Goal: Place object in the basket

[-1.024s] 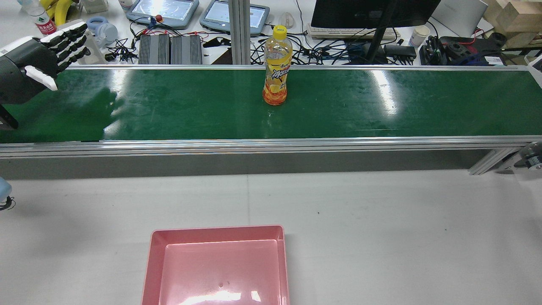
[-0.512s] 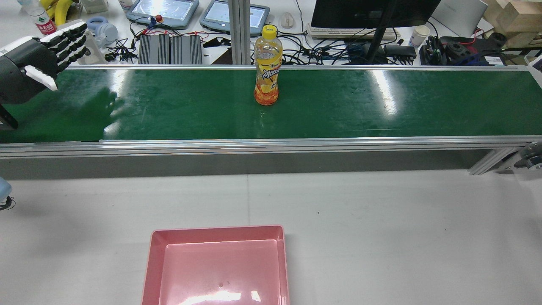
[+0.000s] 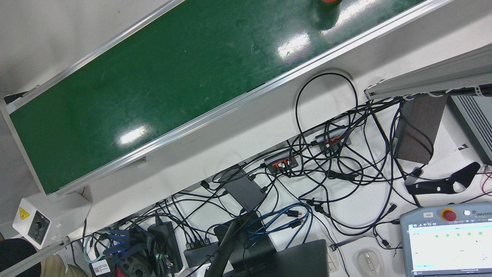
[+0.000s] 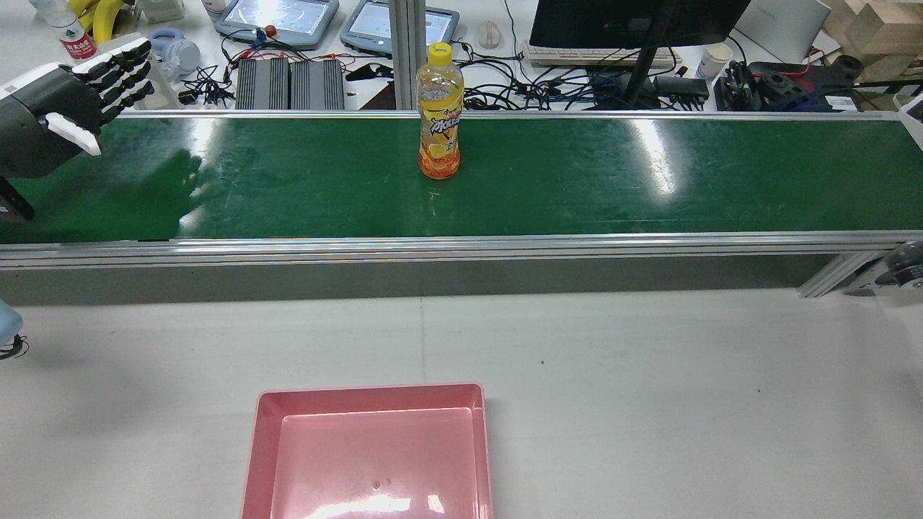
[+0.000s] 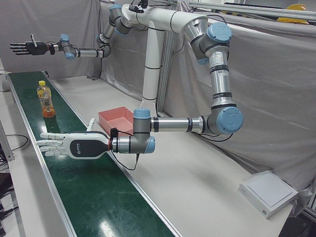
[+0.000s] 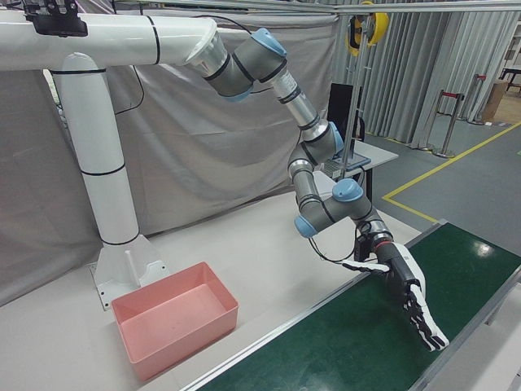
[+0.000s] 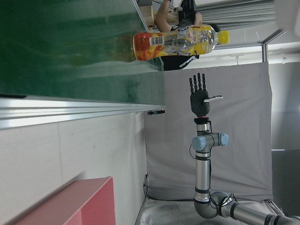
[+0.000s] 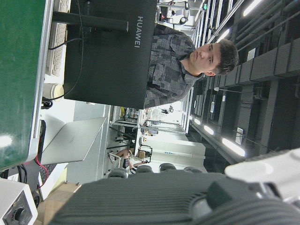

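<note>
While one bottle (image 4: pixel 439 112) stands upright on belt (image 4: pixel 577 180), one basket (image 4: pixel 371 454) empty; left hand (image 4: pixel 54 108) and right hand (image 6: pixel 411 303) both splayed, empty; right missing from rear view.

Grey curtains (image 5: pixel 276 74) hang behind the station. Upper right in the right-front view, a grey floor (image 6: pixel 480 175) carries yellow lines. Ceiling strip lights (image 8: pixel 232 145) glow, seemingly in rows.
</note>
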Robot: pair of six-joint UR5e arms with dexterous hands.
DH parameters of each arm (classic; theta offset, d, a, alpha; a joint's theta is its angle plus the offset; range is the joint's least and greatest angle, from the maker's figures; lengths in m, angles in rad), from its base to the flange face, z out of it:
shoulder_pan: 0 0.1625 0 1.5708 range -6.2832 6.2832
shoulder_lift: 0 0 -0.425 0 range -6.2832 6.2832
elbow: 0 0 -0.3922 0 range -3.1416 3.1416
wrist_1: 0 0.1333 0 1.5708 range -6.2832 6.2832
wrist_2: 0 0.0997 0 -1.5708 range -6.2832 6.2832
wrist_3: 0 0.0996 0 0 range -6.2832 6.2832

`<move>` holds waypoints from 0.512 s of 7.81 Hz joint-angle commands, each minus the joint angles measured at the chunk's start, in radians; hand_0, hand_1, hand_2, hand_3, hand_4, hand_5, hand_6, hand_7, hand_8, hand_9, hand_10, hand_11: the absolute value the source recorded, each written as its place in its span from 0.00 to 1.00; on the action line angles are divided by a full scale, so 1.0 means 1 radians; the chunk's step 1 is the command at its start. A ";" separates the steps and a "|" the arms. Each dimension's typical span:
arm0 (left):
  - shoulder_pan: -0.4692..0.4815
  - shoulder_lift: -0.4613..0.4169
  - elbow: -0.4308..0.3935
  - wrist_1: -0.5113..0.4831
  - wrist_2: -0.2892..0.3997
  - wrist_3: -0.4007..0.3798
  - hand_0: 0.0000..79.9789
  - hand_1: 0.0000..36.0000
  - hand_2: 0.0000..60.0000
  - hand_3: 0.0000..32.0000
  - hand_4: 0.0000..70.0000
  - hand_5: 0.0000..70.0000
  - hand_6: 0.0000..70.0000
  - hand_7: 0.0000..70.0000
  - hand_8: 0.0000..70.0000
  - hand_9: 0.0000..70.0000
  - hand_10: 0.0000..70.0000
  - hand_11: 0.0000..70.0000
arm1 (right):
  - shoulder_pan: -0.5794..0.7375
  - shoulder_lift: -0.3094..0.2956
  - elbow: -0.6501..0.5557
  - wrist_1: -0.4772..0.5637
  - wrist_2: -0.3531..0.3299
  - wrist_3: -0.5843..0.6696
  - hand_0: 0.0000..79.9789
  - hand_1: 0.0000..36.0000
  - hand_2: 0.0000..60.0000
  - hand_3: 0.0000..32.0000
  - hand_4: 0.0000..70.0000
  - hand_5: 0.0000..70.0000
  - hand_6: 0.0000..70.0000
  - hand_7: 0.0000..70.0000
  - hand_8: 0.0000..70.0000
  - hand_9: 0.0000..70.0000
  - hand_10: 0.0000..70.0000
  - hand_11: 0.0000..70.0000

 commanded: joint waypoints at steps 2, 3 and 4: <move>0.002 -0.030 -0.013 0.040 -0.011 -0.004 0.75 0.12 0.00 0.00 0.14 0.09 0.00 0.00 0.00 0.00 0.01 0.04 | 0.001 0.000 0.006 0.000 0.000 0.000 0.00 0.00 0.00 0.00 0.00 0.00 0.00 0.00 0.00 0.00 0.00 0.00; 0.004 -0.036 -0.025 0.061 -0.014 -0.007 0.75 0.12 0.00 0.00 0.14 0.09 0.00 0.00 0.00 0.00 0.01 0.04 | 0.001 0.000 0.004 0.000 0.000 0.000 0.00 0.00 0.00 0.00 0.00 0.00 0.00 0.00 0.00 0.00 0.00 0.00; 0.007 -0.063 -0.022 0.090 -0.015 -0.004 0.74 0.11 0.00 0.00 0.14 0.09 0.00 0.00 0.00 0.00 0.01 0.04 | 0.001 0.000 0.006 0.000 0.000 0.000 0.00 0.00 0.00 0.00 0.00 0.00 0.00 0.00 0.00 0.00 0.00 0.00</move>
